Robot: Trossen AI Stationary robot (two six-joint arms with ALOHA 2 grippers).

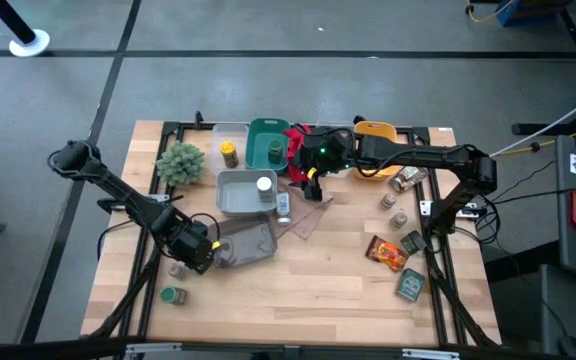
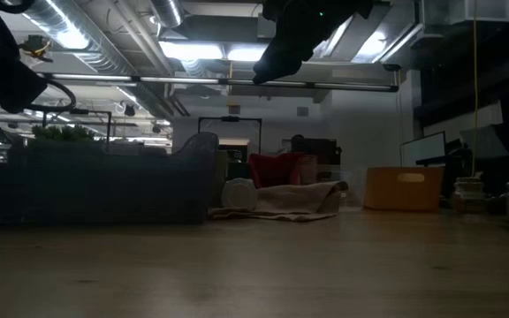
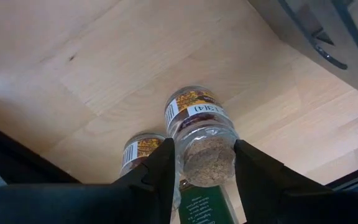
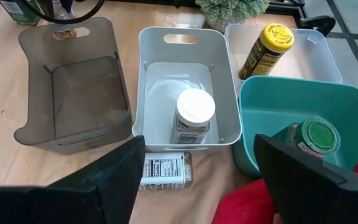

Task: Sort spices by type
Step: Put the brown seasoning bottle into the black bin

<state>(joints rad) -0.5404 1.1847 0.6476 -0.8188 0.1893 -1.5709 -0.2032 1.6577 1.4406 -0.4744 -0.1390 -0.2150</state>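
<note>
**Tan-lidded jar between the left gripper's fingers**

At the table's front left corner, the left gripper [image 3: 204, 165] has a tan-lidded spice jar [image 3: 201, 134] between its two fingers [image 3: 160, 171], which stand at the jar's sides; whether they press it I cannot tell. A second brown-labelled jar [image 3: 138, 152] stands just beside it.

The right gripper [image 4: 194, 177] hangs wide open and empty above the red and brown cloths, to the right of a white-lidded jar [image 4: 194, 115] in the pale grey bin [image 4: 143, 81]. A green-lidded jar [image 4: 316, 137] sits in the teal bin [image 4: 260, 106].
</note>
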